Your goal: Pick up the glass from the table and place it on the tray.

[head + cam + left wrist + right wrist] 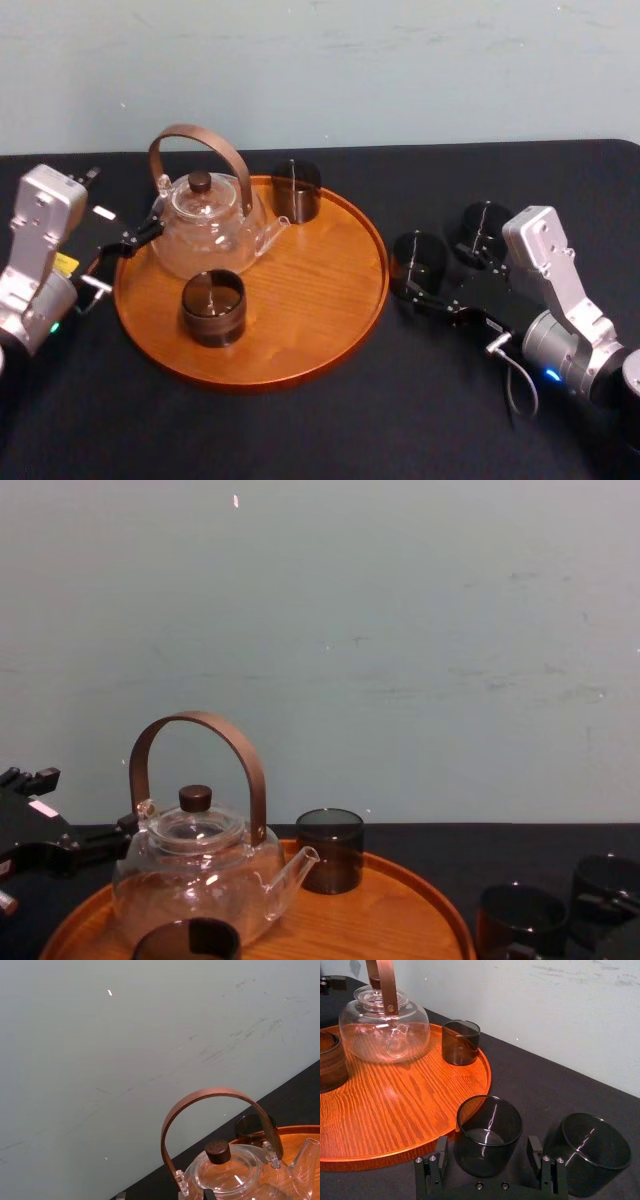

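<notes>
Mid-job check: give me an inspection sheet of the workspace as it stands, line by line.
Surface: black table, flat and matte.
Job's things: the wooden tray holds a glass teapot, a back glass and a front glass. Off the tray, to its right on the table, stand a nearer glass and a farther glass.
Clutter: nothing seen.
Grippers: right gripper is open, with its fingers either side of the nearer glass and not closed on it. Left gripper is beside the teapot at the tray's left rim.
Cables: a grey cable loop hangs at the right wrist, apart from the glasses.
Surroundings: pale scuffed wall.
</notes>
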Tool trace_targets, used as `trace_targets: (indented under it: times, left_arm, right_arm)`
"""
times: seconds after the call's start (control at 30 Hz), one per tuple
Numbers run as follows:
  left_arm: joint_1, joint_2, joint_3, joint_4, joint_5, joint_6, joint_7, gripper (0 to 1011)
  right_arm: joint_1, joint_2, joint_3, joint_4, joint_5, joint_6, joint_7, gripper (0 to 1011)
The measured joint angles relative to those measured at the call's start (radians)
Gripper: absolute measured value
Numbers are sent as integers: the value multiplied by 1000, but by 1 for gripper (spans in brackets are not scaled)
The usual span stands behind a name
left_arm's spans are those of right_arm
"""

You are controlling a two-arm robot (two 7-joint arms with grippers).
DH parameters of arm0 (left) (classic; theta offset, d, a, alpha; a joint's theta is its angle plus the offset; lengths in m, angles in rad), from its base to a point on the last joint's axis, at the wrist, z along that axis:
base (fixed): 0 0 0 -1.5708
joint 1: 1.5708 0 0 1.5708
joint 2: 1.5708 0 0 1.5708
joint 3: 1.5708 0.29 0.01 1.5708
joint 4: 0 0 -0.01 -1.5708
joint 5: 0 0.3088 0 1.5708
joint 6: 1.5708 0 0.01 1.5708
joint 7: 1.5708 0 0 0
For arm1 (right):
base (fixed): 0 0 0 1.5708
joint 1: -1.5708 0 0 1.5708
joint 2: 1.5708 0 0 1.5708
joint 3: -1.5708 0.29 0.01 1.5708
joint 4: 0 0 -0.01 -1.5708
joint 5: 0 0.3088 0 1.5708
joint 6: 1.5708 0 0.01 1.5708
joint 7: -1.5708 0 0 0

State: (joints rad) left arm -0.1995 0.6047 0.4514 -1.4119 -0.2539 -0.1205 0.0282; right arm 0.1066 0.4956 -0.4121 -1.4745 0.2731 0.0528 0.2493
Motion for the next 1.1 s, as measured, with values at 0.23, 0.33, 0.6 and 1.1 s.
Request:
trace_targets:
  times: [0.23, 0.33, 0.6, 1.1]
  left_arm:
    - [0, 0, 0, 0, 0, 0, 0, 1001]
    - [0, 0, 0, 0, 0, 0, 0, 1001]
    - [0, 0, 0, 0, 0, 0, 0, 1001]
    - [0, 0, 0, 0, 0, 0, 0, 1001]
  right_arm:
    - [18, -24, 7, 32, -10, 11, 24, 1002]
    - [23, -31, 9, 41, -15, 18, 29, 1002]
    - [46, -47, 17, 55, -34, 60, 43, 1003]
    - [76, -70, 41, 55, -60, 143, 82, 1002]
